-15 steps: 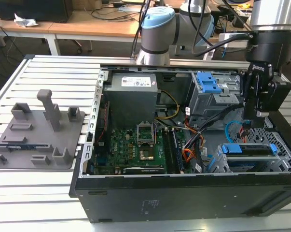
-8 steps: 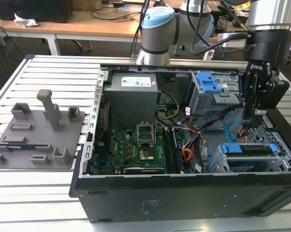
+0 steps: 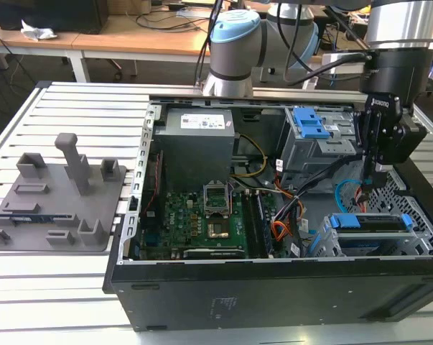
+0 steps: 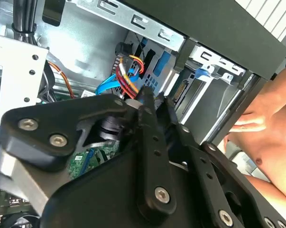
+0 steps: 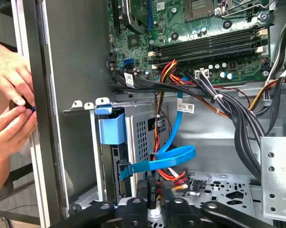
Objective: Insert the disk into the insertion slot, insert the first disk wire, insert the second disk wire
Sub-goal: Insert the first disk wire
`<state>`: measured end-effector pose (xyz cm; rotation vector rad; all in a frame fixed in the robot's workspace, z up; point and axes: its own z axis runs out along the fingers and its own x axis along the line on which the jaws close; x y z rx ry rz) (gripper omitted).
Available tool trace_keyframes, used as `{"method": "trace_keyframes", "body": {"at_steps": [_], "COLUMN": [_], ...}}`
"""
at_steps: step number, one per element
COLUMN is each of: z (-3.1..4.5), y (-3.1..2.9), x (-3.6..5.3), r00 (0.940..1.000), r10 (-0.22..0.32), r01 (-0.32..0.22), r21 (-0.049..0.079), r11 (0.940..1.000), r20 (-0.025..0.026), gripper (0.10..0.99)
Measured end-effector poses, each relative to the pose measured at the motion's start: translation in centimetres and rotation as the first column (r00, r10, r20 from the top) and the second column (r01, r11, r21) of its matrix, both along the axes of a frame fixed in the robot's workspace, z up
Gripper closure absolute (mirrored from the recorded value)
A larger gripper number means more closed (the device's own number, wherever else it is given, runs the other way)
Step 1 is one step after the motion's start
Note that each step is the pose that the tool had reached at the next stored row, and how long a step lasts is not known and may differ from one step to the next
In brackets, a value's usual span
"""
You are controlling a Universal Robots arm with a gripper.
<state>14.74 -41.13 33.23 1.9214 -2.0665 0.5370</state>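
Observation:
The disk (image 3: 367, 223) in its blue caddy (image 5: 112, 129) sits inside the insertion slot (image 3: 420, 215), the low perforated cage (image 5: 143, 135) at the case's front corner. My gripper (image 3: 378, 171) hangs just behind that cage. Its fingers (image 4: 147, 102) are partly open, closing on the plug end of the first disk wire (image 4: 127, 78), the red and orange bundle (image 5: 173, 176), close to the disk's rear edge. The second disk wire (image 5: 177, 156), a light-blue cable (image 3: 338, 194), loops beside it, one end (image 5: 125, 170) lying against the disk's back.
A person's hands (image 5: 10, 99) rest at the case's outer wall; a hand (image 4: 266, 118) also appears in the second wrist view. A taller cage with a blue latch (image 3: 309, 123) stands behind the gripper. The motherboard (image 3: 202, 215) and black cable bundles (image 5: 237, 118) fill the case; a grey fixture (image 3: 58, 194) sits outside it.

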Motion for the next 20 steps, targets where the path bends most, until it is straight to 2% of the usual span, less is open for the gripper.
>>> {"method": "trace_keyframes", "body": {"at_steps": [1, 7, 9, 10, 11, 12, 13, 16, 17, 18, 19, 20], "z": [-0.04, -0.15, -0.15, -0.17, -0.17, -0.15, -0.16, -0.13, -0.12, -0.10, -0.10, -0.10], "y": [0.00, 0.02, 0.02, 0.05, 0.10, 0.18, 0.31, 0.86, 1.02, 1.18, 1.27, 1.36], "x": [0.00, 0.00, 0.00, 0.00, 0.00, 0.00, -0.01, -0.11, -0.17, -0.27, -0.33, -0.38], "r00": [1.0000, 1.0000, 1.0000, 1.0000, 1.0000, 1.0000, 1.0000, 1.0000, 1.0000, 1.0000, 1.0000, 1.0000], "r10": [0.000, 0.000, 0.000, 0.000, 0.000, 0.000, 0.000, 0.002, 0.003, 0.005, 0.006, 0.007], "r01": [0.000, 0.000, 0.000, 0.000, 0.000, 0.000, 0.000, -0.001, -0.003, -0.005, -0.006, -0.006], "r21": [-0.001, -0.007, -0.007, -0.006, -0.007, -0.011, -0.017, -0.047, -0.063, -0.098, -0.116, -0.126], "r11": [1.0000, 1.0000, 1.0000, 1.0000, 1.0000, 0.9999, 0.9999, 0.9989, 0.9980, 0.9951, 0.9933, 0.9920], "r20": [0.0000, 0.0000, 0.0000, 0.0000, 0.0000, 0.0000, 0.0000, 0.0008, 0.0014, 0.0027, 0.0042, 0.0058], "gripper": [0.906, 0.914, 0.902, 0.843, 0.843, 0.776, 0.776, 0.776, 0.776, 0.776, 0.776, 0.776]}}
